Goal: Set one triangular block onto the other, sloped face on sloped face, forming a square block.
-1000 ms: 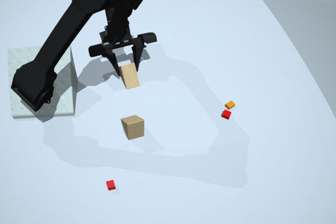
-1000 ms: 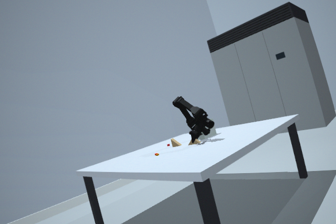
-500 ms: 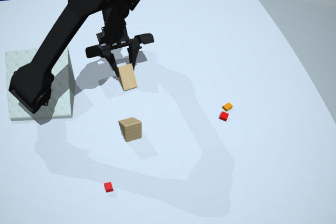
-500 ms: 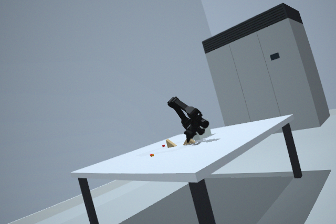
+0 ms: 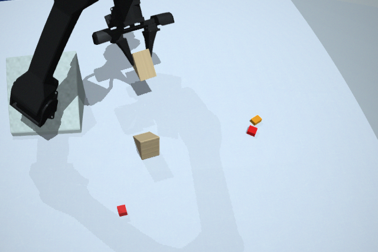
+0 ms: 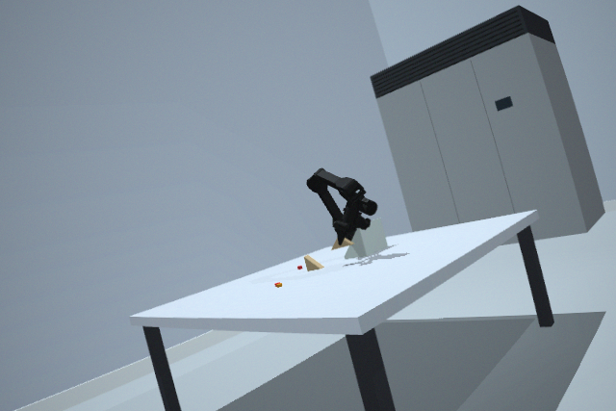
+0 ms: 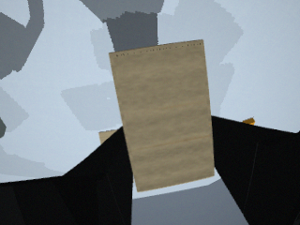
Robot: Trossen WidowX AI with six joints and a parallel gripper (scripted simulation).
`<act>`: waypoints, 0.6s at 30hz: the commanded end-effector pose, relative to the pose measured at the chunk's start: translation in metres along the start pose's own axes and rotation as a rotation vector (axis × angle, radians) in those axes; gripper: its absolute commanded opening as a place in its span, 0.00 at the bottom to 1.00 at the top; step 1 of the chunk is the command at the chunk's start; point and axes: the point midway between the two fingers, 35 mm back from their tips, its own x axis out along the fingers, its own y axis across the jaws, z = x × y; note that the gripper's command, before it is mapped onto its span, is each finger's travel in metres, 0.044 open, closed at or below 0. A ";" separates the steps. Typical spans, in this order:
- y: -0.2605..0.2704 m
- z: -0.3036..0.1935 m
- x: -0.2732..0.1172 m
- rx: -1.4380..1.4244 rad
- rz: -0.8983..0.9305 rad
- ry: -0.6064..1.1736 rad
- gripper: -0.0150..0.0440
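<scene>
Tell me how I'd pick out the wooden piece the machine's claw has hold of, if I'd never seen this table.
Start at the black arm standing on the pale green slab at the table's left side, and follow it down to its gripper. Pinched between the two dark fingers is a tan wooden wedge, lifted off the table with its shadow lying beneath it. The other wooden wedge sits on the table alone, nearer the middle.

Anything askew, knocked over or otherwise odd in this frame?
Nothing stands out. The hand is shut on one triangular block, held off the table; the other triangular block sits upright, and the small red and orange cubes lie apart from both.
</scene>
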 end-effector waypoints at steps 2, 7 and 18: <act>0.001 -0.014 -0.021 -0.001 -0.020 -0.028 0.25; 0.001 -0.014 -0.022 -0.001 -0.021 -0.029 0.25; 0.002 -0.013 -0.018 0.258 -0.003 -0.049 0.25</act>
